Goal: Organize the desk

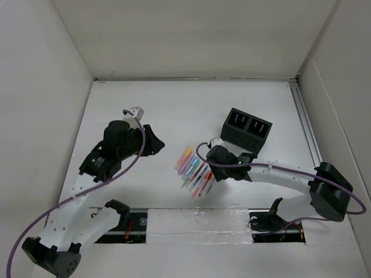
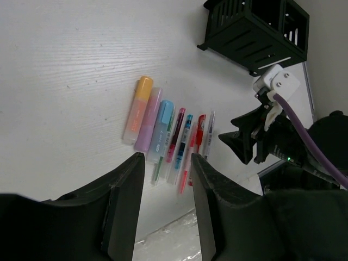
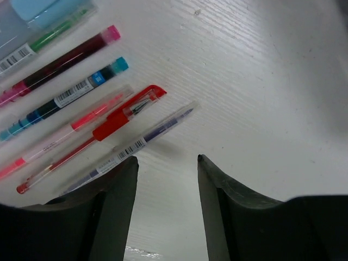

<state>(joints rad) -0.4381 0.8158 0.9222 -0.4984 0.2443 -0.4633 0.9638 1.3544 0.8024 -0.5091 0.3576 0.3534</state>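
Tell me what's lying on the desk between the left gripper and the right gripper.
A row of highlighters and pens lies on the desk between the left gripper and the right gripper, nearer the right one. The top view shows it best.

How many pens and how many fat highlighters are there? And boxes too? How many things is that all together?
Highlighters: 3 (orange, pink, blue)
Pens: 6
Black organizer box: 1
Total on the desk: 10
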